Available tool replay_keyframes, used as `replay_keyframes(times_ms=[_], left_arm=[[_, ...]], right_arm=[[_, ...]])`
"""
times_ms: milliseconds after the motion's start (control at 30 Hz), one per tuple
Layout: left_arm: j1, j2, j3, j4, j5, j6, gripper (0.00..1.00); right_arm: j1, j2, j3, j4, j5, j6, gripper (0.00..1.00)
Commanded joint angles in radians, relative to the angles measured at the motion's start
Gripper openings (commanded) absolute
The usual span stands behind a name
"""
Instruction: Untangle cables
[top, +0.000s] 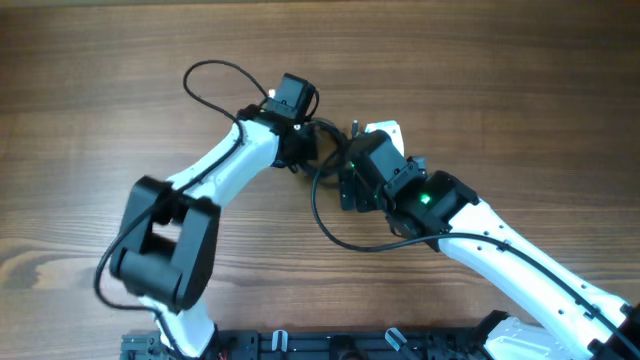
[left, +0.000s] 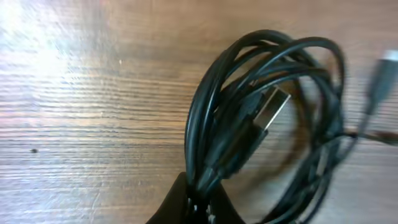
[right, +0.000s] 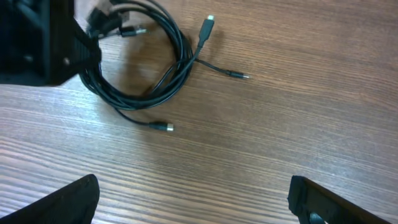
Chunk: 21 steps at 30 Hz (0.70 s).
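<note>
The cables are thin dark wires wound in a small coil on the wooden table, with a metal USB plug lying inside the loop. My left gripper is shut on several strands at the coil's near edge. In the right wrist view the coil lies ahead at the upper left, with loose plug ends sticking out and the left gripper on its left side. My right gripper is wide open and empty over bare table, short of the coil. In the overhead view both grippers, left and right, flank the coil.
Thicker black arm cables loop over the table behind the left arm and in front of the right arm. Two more plug ends trail from the coil on the wood. The arm bases stand at the front edge.
</note>
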Motion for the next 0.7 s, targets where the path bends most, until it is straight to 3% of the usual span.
replay_keyframes(times_ms=[0, 267, 467, 500, 600, 633, 667], left_arm=[[-0.005, -0.110, -0.004, 0.005, 0.120, 0.018, 0.04], [-0.005, -0.328, -0.004, 0.003, 0.303, 0.037, 0.04], [-0.005, -0.539, -0.004, -0.078, 0.309, 0.043, 0.04], [-0.005, -0.577, -0.004, -0.101, 0.309, 0.043, 0.04], [-0.005, -0.666, -0.004, -0.137, 0.309, 0.043, 0.04], [-0.005, -0.692, -0.004, -0.143, 0.309, 0.044, 0.04], [-0.005, -0.698, -0.004, -0.146, 0.304, 0.044, 0.05]], right_arm=[[-0.004, 0.006, 0.003, 0.027, -0.016, 0.011, 1.00], [-0.005, 0.006, 0.003, 0.171, 0.006, -0.051, 1.00], [-0.005, 0.006, 0.003, 0.248, 0.139, -0.050, 0.98], [-0.005, 0.006, 0.003, 0.253, 0.158, -0.050, 0.89], [-0.010, 0.006, 0.003, 0.262, 0.165, -0.050, 0.40], [-0.010, 0.006, 0.003, 0.263, 0.165, -0.050, 0.38], [-0.010, 0.006, 0.003, 0.263, 0.165, -0.050, 0.47]])
